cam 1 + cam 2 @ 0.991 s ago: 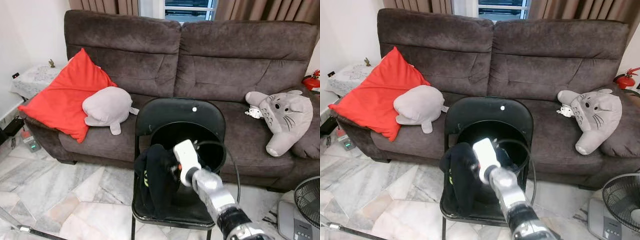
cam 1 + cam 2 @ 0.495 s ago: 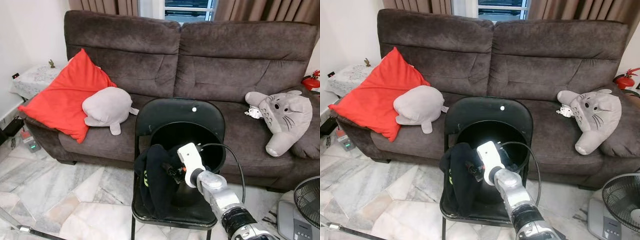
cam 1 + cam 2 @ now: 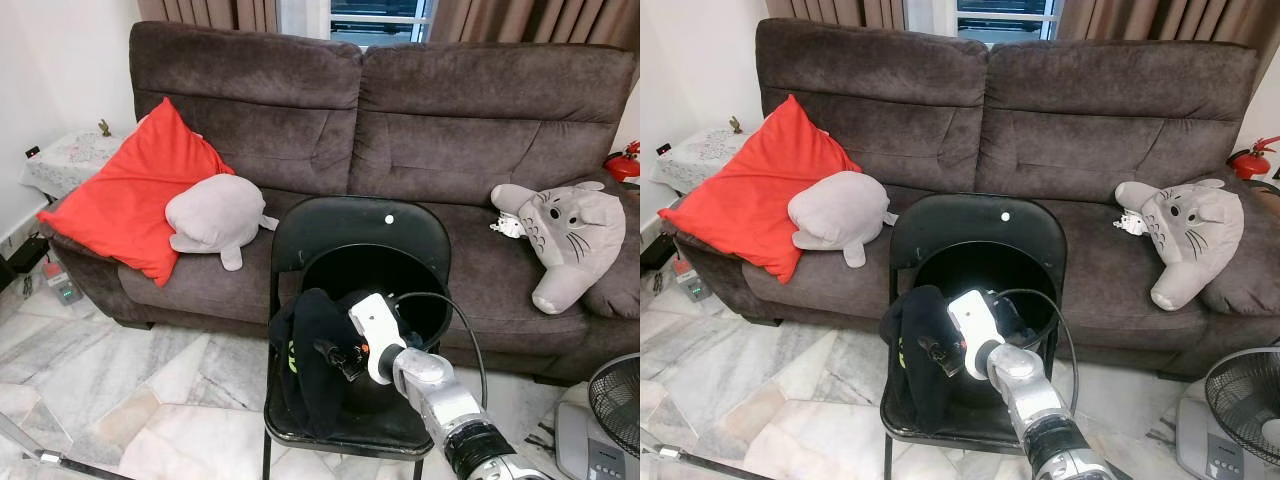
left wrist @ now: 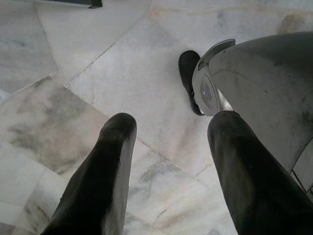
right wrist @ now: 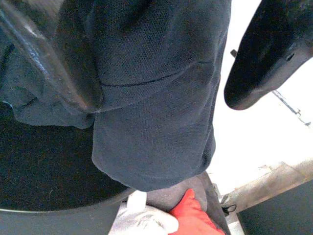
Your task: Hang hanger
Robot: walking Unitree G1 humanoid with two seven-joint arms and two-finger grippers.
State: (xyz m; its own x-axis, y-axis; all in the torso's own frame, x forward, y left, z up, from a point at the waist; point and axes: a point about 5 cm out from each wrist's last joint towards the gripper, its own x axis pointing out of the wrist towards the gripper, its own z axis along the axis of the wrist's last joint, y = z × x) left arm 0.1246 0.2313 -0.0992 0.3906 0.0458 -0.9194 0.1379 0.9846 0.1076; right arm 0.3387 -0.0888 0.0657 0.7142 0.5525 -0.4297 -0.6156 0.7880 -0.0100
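Living room, marble floor (image 3: 150, 390): brown sofa (image 3: 400, 120) along the back wall, carrying one red cushion (image 3: 125, 195), one grey plush (image 3: 215, 215) beside it, and one grey cat-like plush (image 3: 565, 235) at the far end. Before the sofa, one black folding chair (image 3: 355, 235) with a black bucket (image 3: 420, 290) on its seat. Item of interest: one dark garment (image 3: 310, 360) draped over the bucket's rim and hanging down on our left side of it. We cannot make out a hanger inside the cloth; if the task's hanger is here, it sits hidden under this garment. Our right hand (image 3: 335, 355) reaches in low over the chair seat, its fingers parted and astride a fold of the dark fabric, not yet clamped on it; the right wrist view shows one finger (image 5: 264, 58) clear of the cloth on the open side and the weave bunched between. Our left hand (image 4: 166, 171) hangs idle over the floor, fingers spread, holding nothing. Step in hand, by our reading: securing the garment for lifting. To do it well we should push the fingers deeper so the fold sits fully between them, close firmly on the thicker bunched part instead of a loose edge, then lift straight up clear of the bucket rim so nothing snags or tips.
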